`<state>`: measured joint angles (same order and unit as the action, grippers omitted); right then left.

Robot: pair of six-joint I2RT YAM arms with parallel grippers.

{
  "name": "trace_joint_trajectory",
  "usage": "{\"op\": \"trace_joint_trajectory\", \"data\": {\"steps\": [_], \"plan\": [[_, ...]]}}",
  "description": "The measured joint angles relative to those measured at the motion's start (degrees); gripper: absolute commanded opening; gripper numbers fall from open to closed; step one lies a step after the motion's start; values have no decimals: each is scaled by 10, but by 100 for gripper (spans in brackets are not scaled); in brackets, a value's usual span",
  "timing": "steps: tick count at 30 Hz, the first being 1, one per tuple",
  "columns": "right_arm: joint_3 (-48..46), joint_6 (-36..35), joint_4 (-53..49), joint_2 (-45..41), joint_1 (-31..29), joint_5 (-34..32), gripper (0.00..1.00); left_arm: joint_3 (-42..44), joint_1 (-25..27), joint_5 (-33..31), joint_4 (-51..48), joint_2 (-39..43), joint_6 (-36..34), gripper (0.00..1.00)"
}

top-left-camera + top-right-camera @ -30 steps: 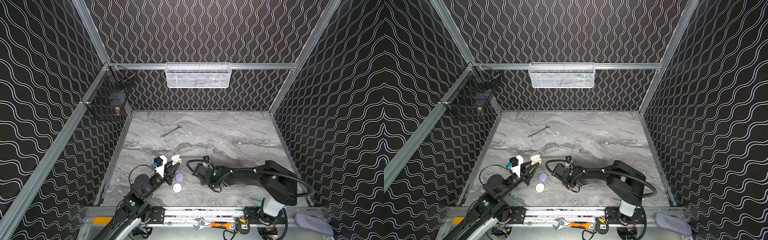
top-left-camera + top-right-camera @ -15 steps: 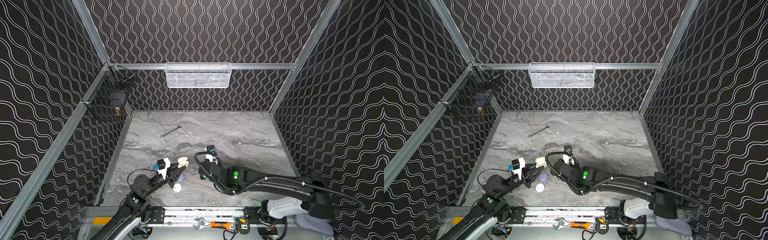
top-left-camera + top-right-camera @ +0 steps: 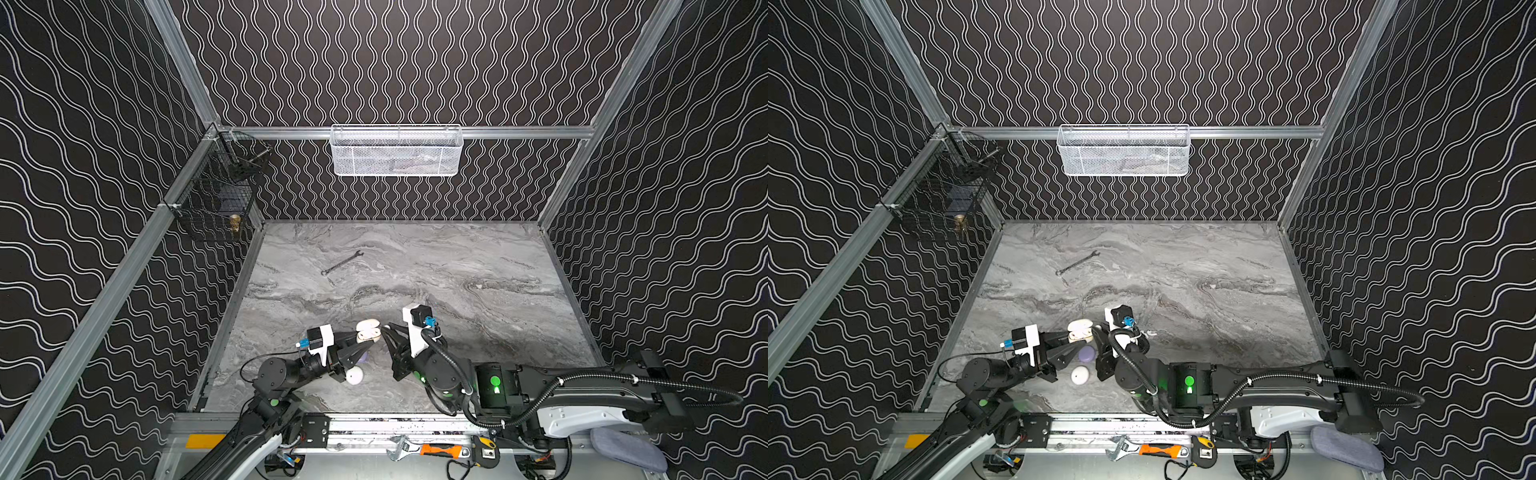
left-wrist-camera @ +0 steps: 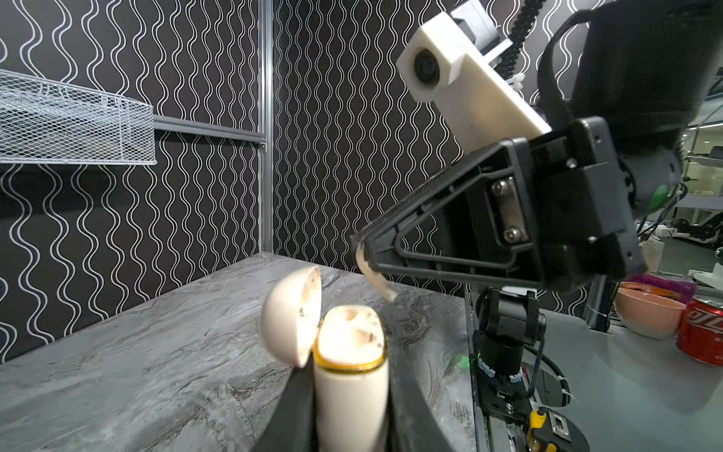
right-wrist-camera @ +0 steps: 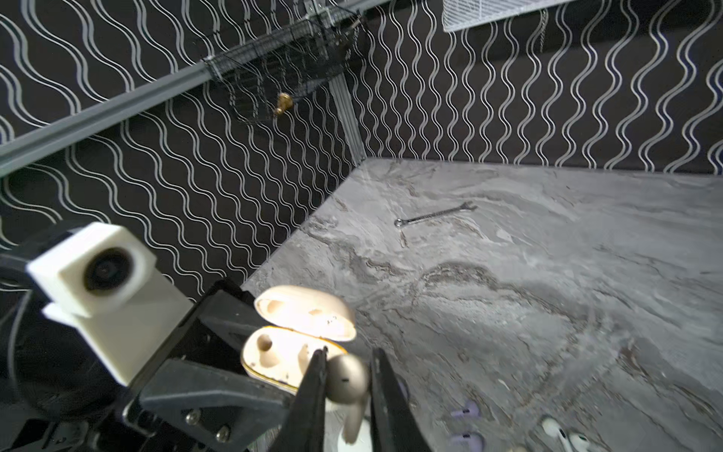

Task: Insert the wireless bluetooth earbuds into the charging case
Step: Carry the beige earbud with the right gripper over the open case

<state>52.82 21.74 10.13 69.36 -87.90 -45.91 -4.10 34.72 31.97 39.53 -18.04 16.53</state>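
One earbud pinched tight in right gripper, hovering just right of open case, itself clamped in left gripper, lifted off table, near front, left of centre. Insertion step, seemingly. Next: aim stem at empty socket, lower gently, release.

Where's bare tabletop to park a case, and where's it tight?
Free: the far strip of table below the mesh basket, and the stretch from the wrench to the right wall. Tight: front centre, where the left gripper holds the open cream case, the right gripper pinches an earbud, and the white case, lilac case and loose earbuds lie nearby.
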Motion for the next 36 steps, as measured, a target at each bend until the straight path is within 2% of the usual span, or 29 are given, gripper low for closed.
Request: {"op": "trace_joint_trajectory", "data": {"steps": [8,14,23,36], "plan": [[-62,-105,184,-1,-31,-2,10,5,0,18,38,3,7,0],[-91,-149,278,-2,-31,-7,11,18,0,44,91,-15,15,0],[-127,-186,367,-2,-32,13,11,22,0,73,161,-42,31,0],[-157,-237,461,24,-39,36,11,22,0,76,163,-24,32,0]]}}
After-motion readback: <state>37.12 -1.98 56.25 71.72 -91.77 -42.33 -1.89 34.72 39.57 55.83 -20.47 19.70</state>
